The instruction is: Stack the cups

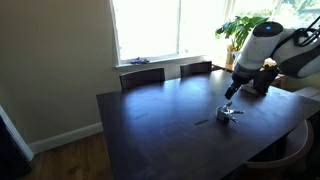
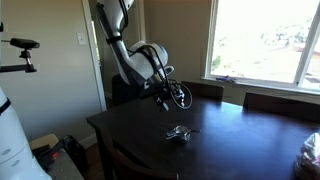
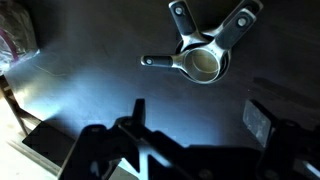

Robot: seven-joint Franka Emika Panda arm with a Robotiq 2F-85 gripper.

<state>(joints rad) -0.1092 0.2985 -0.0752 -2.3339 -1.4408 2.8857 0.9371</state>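
- Jaws, nearest the wrist camera, stand wide apart with nothing between them; in both exterior views they hang above the worktop point(image 3: 90, 85) without touching it.
- Arm point(image 2: 135, 55) reaches over the worktop's dark surface, with the jaws pointed down well above the task's things.
- Cups point(image 3: 205, 63) lie at twelve o'clock from the gap between the jaws, gathered in one tight cluster on the worktop. Only one open bowl shows in the wrist view, with four thin handles fanning out from it at about nine, eleven and one o'clock, where two overlap.
- Judgement: the cups look nested or close to it, but I cannot tell whether each sits fully home in the one below. The exterior views show only a small silver clump point(image 1: 228, 114).
- Risk: a straight descent could land a jaw on a fanned handle, levering the cluster up and spilling the cups apart.
- Risk: the metal is shiny and the worktop glossy, so a nudge from one side would likely slide the whole cluster rather than seat it.
- Risk: a pinch on a thin handle alone could let a cup swing or slip free.
- Clear plastic bag lies at ten o'clock, well apart from the cups, near the worktop's edge.
- Chairs point(image 1: 142, 77) stand beyond the far edge, under a bright window point(image 1: 150, 25), with a plant point(image 1: 240, 28) beside it.
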